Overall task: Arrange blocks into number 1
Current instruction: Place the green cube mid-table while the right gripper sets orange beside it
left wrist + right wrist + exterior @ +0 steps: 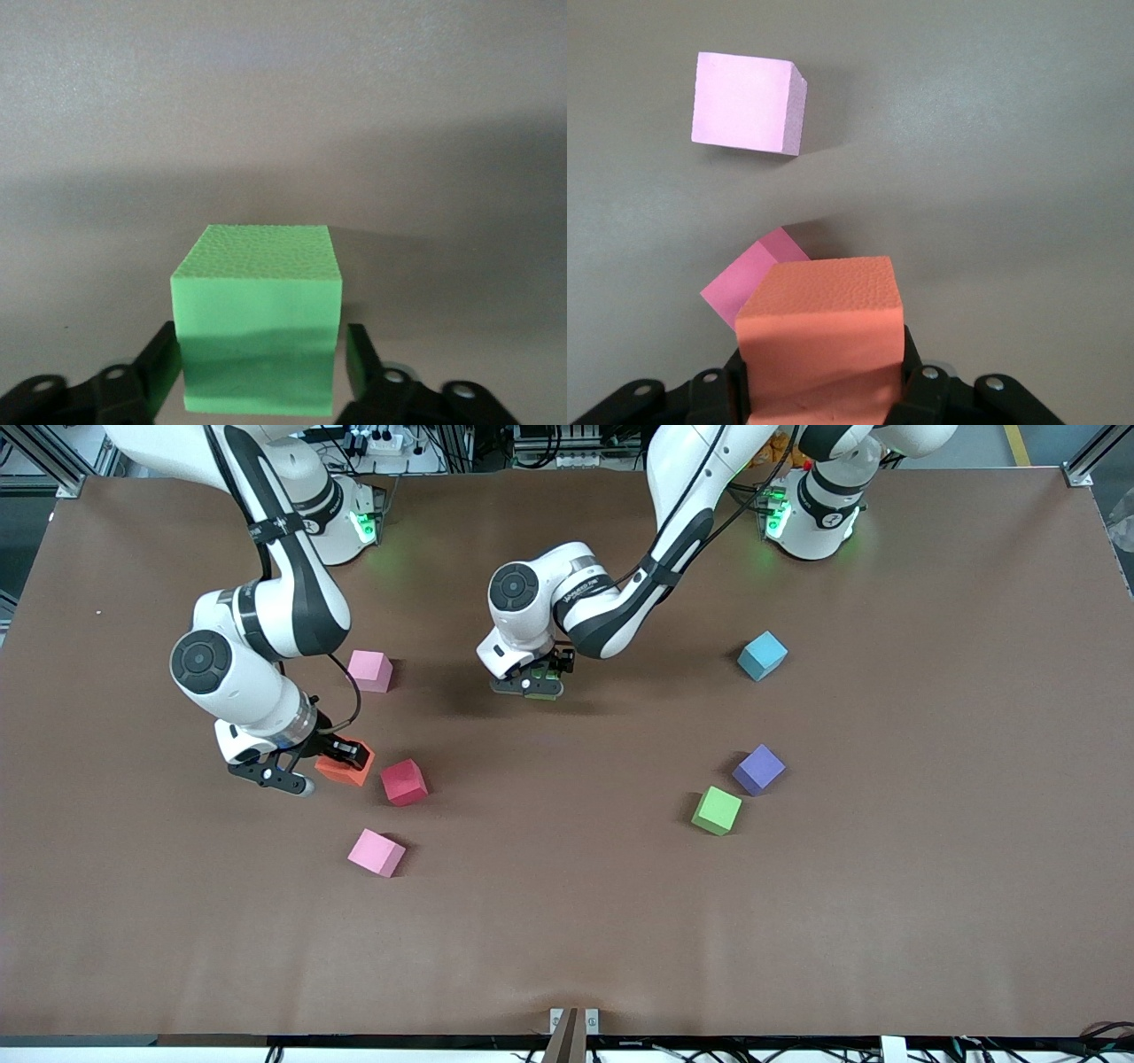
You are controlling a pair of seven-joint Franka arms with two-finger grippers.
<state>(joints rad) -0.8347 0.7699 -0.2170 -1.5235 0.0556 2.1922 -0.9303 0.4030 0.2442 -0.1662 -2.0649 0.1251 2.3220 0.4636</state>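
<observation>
The left gripper [261,367], jaws just parted around a green block [257,310] resting mid-table, sits directly above it, while the right gripper [824,381] clamps the orange block [819,332] (red block [404,782] beside it), nearer the remaining line.

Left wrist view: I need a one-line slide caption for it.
Left gripper open around a light green cube resting on the brown table, fingers flanking the cube's sides with small gaps.
</observation>
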